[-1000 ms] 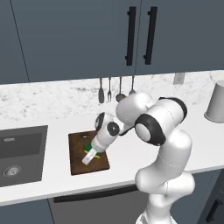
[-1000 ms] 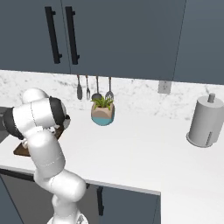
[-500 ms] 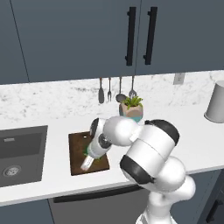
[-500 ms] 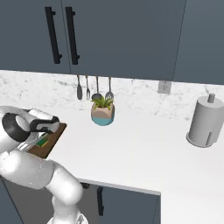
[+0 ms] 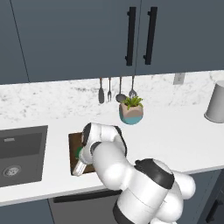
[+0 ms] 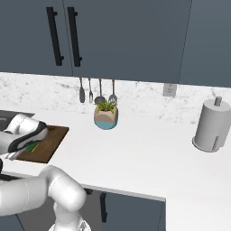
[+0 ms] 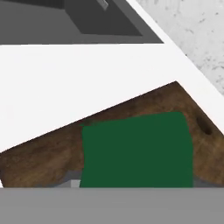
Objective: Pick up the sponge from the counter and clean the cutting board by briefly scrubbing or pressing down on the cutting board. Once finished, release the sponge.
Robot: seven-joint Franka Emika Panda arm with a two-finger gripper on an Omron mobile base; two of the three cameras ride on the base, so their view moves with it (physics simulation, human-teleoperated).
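Since a moment ago your arm has folded lower and swung further toward the sink side of the cutting board [image 5: 75, 146], and the tool [image 5: 79, 162] now sits low over the board's near end. The sponge [image 7: 136, 148] lies flat on the board directly under the tool, green face up, covering the middle of the wood you see from the hand. You cannot tell from these pictures whether the tool is gripping the sponge or has let go; its fingertips are hidden. Judging by that, the pressing is probably still under way, and what remains after it is a clean release with the sponge left on the board. Beyond the tool, across a strip of white table [image 7: 65, 83], the dark sink basin [image 5: 19, 153] holds nothing you can make out. Further off, the small pot [image 6: 106, 119] holds a green plant.
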